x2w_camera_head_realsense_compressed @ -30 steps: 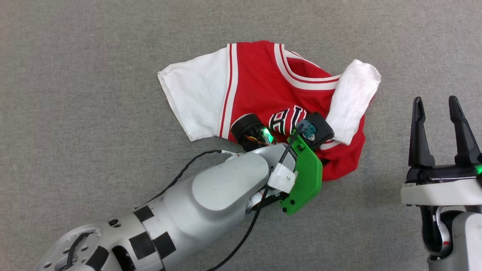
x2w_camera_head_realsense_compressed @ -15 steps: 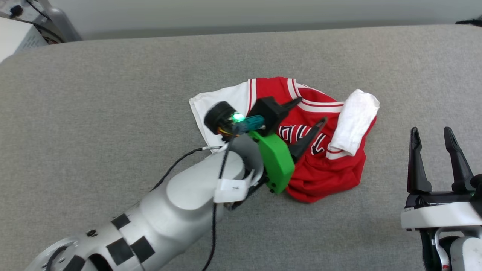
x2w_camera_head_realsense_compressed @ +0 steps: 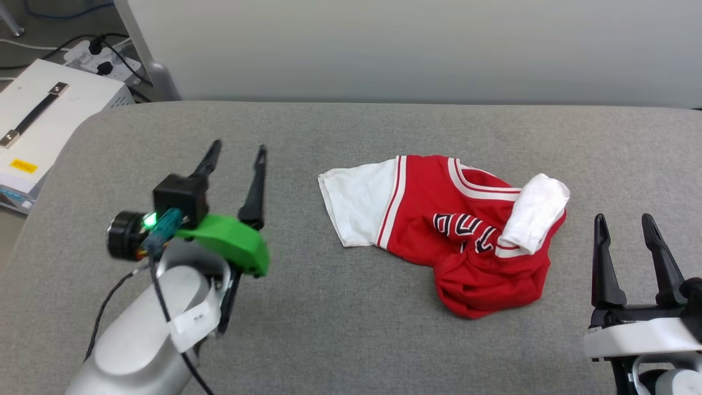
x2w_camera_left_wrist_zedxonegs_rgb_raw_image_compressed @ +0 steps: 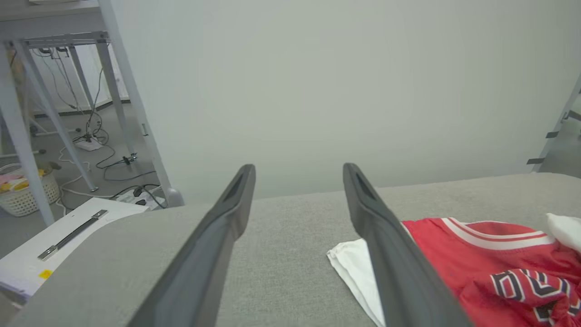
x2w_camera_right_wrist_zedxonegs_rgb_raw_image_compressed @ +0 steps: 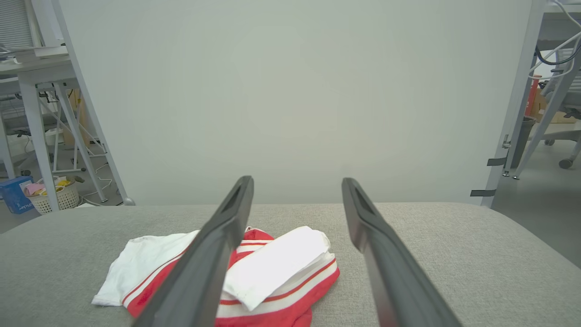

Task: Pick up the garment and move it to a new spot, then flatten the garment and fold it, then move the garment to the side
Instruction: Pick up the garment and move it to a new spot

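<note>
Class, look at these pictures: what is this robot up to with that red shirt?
A two-armed robot is dealing with a red and white garment, which lies crumpled on a grey padded surface. Neither hand holds it: the left hand is open, apart to its left, and the right hand open to its right. One white sleeve is spread out, the other lies over the red chest. It is not yet flattened or folded.

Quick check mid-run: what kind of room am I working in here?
Probably a robotics lab or test workshop, not a home. The garment lies on a grey fabric-covered bench backed by a plain white partition, with a metal-frame table, a power strip and loose cables on the floor.
</note>
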